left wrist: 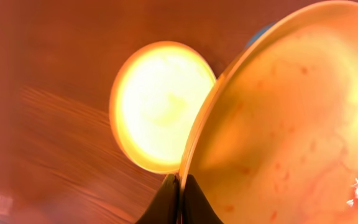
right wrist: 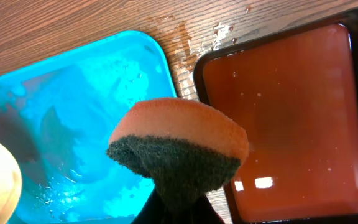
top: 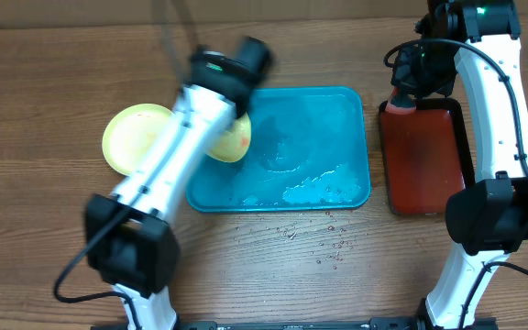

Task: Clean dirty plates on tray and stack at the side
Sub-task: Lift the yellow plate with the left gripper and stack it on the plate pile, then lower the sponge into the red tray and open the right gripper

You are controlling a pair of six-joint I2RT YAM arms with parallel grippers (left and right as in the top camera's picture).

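My left gripper [left wrist: 180, 198] is shut on the rim of a light yellow-green plate [left wrist: 291, 124], which it holds tilted on edge. From overhead that plate [top: 232, 139] hangs over the left edge of the turquoise tray [top: 337, 137], under the left gripper [top: 239, 115]. Faint red specks dot its face. A second yellow-green plate [top: 128, 137] lies flat on the table left of the tray, also visible as the second plate [left wrist: 160, 106] in the left wrist view. My right gripper [right wrist: 179, 213] is shut on an orange sponge [right wrist: 179, 143] with a dark green scouring side, between the tray [right wrist: 73, 112] and the red tray.
A dark red tray [top: 424, 160] with a black rim stands right of the turquoise tray and holds reddish water [right wrist: 284, 124]. Water and foam pool in the turquoise tray's front right part [top: 319, 188]. Droplets [top: 324, 240] lie on the wood in front of it.
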